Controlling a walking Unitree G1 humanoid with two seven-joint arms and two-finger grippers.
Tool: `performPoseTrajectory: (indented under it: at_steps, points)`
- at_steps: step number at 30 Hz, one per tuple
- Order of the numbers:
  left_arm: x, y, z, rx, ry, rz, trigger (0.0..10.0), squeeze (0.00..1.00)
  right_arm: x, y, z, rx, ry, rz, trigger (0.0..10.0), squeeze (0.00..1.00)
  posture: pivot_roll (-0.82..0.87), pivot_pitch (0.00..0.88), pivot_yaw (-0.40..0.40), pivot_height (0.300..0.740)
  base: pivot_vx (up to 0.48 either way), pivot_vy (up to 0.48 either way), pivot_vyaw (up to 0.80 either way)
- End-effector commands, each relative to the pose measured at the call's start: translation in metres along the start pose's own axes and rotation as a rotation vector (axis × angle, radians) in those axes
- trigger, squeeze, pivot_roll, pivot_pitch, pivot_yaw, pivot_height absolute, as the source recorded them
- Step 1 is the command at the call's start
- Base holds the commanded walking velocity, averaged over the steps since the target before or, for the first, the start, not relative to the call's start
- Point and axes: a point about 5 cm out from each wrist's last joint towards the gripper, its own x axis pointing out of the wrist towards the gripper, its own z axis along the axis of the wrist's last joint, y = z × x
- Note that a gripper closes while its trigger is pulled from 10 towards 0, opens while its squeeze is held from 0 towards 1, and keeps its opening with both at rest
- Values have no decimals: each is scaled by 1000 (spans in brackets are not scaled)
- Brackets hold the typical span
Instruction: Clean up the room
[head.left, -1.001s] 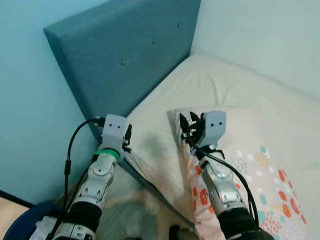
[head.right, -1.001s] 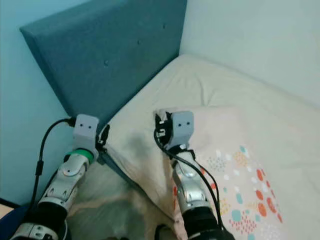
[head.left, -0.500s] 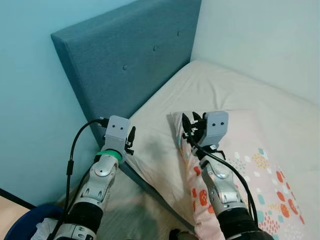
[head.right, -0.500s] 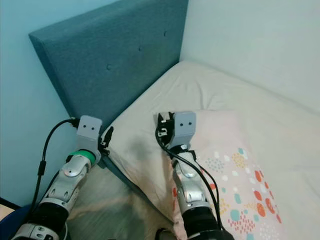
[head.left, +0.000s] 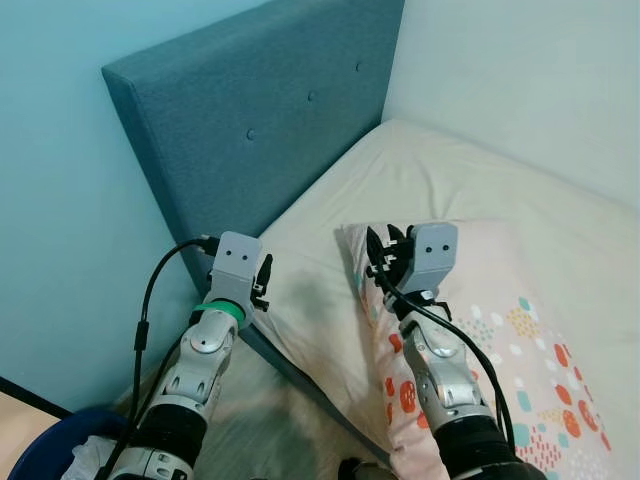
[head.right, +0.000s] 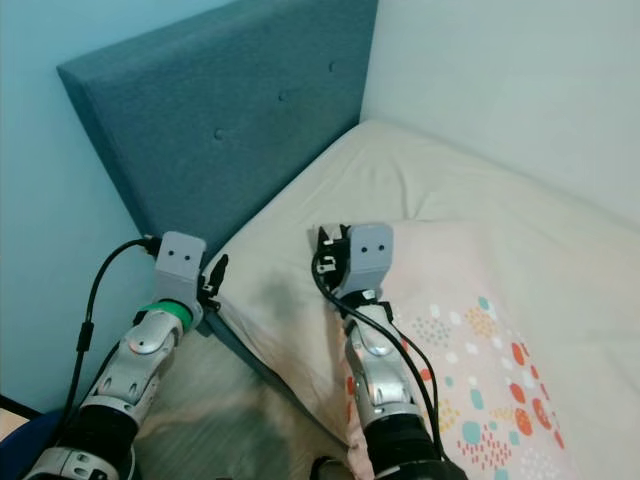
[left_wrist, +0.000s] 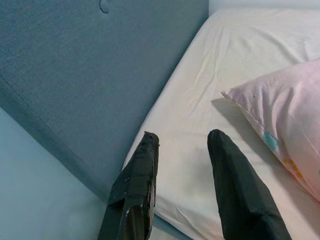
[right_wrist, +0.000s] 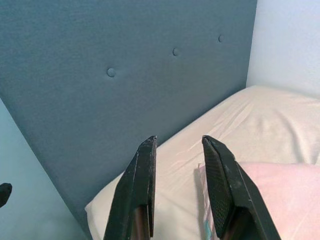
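We're at the head of the bed w/ both arms raised. The right gripper (right_wrist: 177, 190) has its fingers apart and nothing between them; it hovers over the near corner of the pillow (head.left: 500, 330), which lies just below and to the outer side of it on the mattress (head.left: 470, 180). The left gripper (left_wrist: 182, 187) is also spread and empty, out over the mattress edge w/ the headboard (head.left: 270, 110) close on its outer side and the pillow corner ahead on its inner side.

Judging from this, the step in hand is setting the pillow straight at the head of the bed — it sits askew, its corner pointing toward the headboard and a strip of bare sheet (left_wrist: 200, 85) between the two.

To do it well, we'd say:
- Bring the right gripper down onto the pillow corner directly beneath it and pinch a good fold of fabric, not just the seam — soft stuff slips out of a shallow bite.
- Bring the left gripper across to the pillow's near edge so both ends move together; one-handed, it'll prob. pivot and bunch.
- Slide low along the sheet toward the headboard instead of lifting high, or the sheet may wrinkle.
- Watch the left fingers near the headboard and bed frame; there's little room on that side.

Something blue (head.left: 40, 450) sits on the floor behind the left arm; we can't tell what it is.
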Motion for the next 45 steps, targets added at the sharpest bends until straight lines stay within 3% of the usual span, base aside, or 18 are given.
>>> performPoseTrajectory:
  at_steps: [1, 17, 45]
  points:
    - [-2, -1, -6, -12, 34, 2, 10000, 0, -3, -1, -8, 21, 45, -8, 10000, 0, -81, 48, 81, 711, 0, 0, -800]
    - [1, -3, -8, -41, 72, -7, 10000, 0, 0, -6, -5, 73, 41, -47, 10000, 0, -87, 34, 87, 711, 0, 0, -800]
    - [3, -4, -3, -41, 59, -17, 10000, 0, 0, -8, -6, 83, 45, -60, 10000, 0, -86, 38, 91, 711, 0, 0, -800]
